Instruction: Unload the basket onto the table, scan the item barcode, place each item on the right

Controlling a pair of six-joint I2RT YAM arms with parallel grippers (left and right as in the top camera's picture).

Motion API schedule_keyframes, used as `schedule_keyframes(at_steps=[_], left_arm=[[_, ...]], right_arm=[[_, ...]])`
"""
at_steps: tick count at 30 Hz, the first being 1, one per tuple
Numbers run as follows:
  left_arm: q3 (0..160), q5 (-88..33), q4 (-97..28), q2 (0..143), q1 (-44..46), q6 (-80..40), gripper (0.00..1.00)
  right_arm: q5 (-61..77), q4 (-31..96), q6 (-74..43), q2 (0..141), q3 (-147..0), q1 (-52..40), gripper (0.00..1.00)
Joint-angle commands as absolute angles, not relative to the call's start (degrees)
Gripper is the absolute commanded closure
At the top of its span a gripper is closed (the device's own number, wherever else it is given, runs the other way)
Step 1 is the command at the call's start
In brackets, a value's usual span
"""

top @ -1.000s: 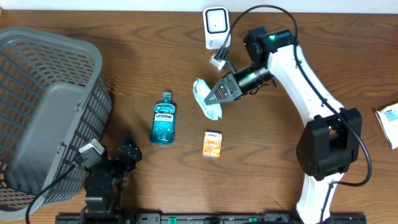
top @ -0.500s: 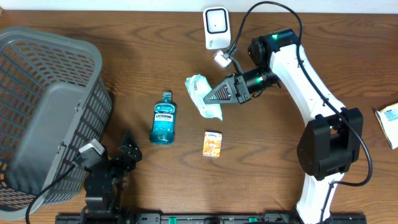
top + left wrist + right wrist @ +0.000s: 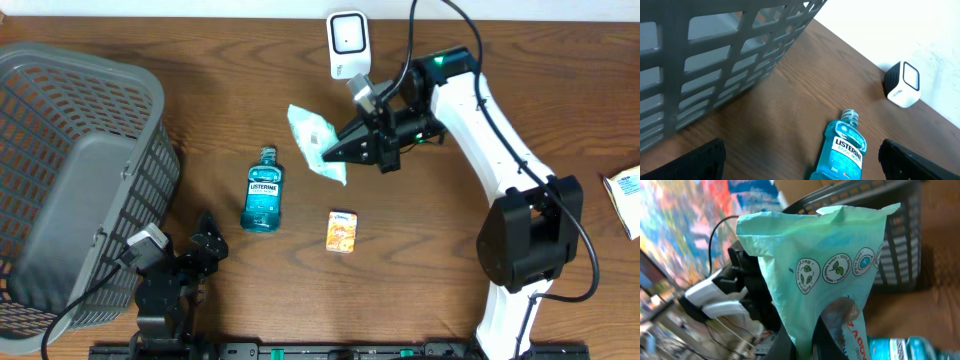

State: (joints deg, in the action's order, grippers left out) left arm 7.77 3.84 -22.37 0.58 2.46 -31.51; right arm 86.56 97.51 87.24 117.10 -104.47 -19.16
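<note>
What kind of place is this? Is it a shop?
It looks like a pretend shop checkout on a wooden table, probably not a real store. A white scanner stands at the back, a grey basket sits at the side, and a mouthwash bottle lies in the middle.

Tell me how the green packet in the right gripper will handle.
The green packet probably flops: its thin film is creased where it juts past the right gripper. It is likely light, since a pinch at one edge holds it up. The smooth film may slip.
</note>
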Motion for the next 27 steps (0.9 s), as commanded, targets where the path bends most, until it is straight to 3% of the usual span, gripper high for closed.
schedule_keyframes(at_steps=[1, 12, 20, 27], left_arm=[[7.27, 4.56, -23.57, 0.16, 2.28, -31.59, 0.02], [7.27, 4.54, -23.57, 0.16, 2.28, -31.59, 0.02], [7.27, 4.56, -23.57, 0.19, 2.28, -31.59, 0.02], [7.27, 4.56, -23.57, 0.19, 2.28, -31.59, 0.02]], right_arm=[[89.54, 97.49, 97.14, 114.45, -104.53, -21.04, 0.99], [80.47, 97.32, 101.84, 103.26, -104.53, -21.02, 0.99], [66.04, 97.32, 92.09, 95.64, -103.79, -21.04, 0.99], [66.22, 97.32, 89.6, 92.07, -96.4, -18.24, 0.99]])
